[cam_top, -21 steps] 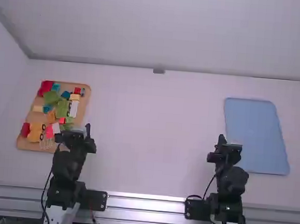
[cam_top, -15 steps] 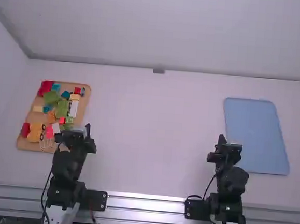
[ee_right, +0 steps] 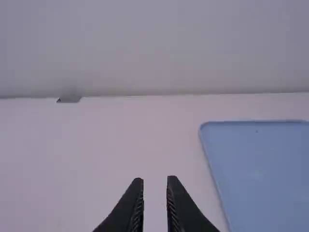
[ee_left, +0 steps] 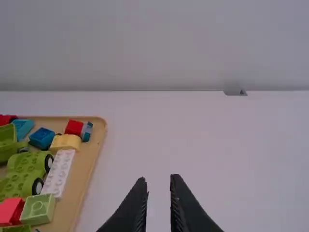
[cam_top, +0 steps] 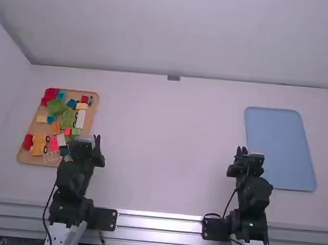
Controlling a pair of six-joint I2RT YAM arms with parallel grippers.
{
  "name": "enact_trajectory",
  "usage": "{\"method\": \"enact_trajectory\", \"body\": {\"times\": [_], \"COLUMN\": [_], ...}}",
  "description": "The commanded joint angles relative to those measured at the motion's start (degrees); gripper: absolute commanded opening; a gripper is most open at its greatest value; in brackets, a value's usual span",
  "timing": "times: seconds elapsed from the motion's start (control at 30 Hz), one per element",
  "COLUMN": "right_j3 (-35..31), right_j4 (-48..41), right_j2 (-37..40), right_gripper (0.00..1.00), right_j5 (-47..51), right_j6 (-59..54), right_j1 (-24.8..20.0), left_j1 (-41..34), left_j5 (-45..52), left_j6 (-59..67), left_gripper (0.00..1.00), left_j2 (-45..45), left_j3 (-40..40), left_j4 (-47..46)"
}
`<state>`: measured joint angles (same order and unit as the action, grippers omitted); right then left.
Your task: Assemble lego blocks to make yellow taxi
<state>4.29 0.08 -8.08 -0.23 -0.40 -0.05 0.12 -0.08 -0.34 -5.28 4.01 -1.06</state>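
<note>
L. wrist view: L. hand empty, fingers a moderate gap apart; yellow curved brick ahead-left of it, by white studded brick. R. wrist view: R. hand likewise parted, empty; blue board to its right. High view: yellow wheeled base, prob. taxi chassis, on tan tray left of L. hand, wheels on side facing it; long axis approx. fore-and-aft. L. hand much nearer, so L. should reach leftward.

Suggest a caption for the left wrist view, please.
The left gripper, open and empty, near a tan tray of colourful toy blocks on a white table.
</note>
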Motion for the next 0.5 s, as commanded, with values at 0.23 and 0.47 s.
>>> {"method": "enact_trajectory", "body": {"times": [0.23, 0.47], "right_j3": [9.09, 14.56], "right_j4": [1.29, 2.08], "right_j2": [-10.23, -17.68], "right_gripper": [0.3, 0.43], "right_j5": [-0.57, -1.23], "right_j6": [-0.11, -0.27], "right_j1": [0.38, 0.55], "left_j1": [0.69, 1.09], "left_j5": [-1.11, -4.46], "left_j6": [0.98, -1.44], "left_gripper": [0.31, 0.43], "left_j2": [-6.49, -11.51], "left_j3": [7.8, 12.67], "left_j4": [-1.41, -3.0]}}
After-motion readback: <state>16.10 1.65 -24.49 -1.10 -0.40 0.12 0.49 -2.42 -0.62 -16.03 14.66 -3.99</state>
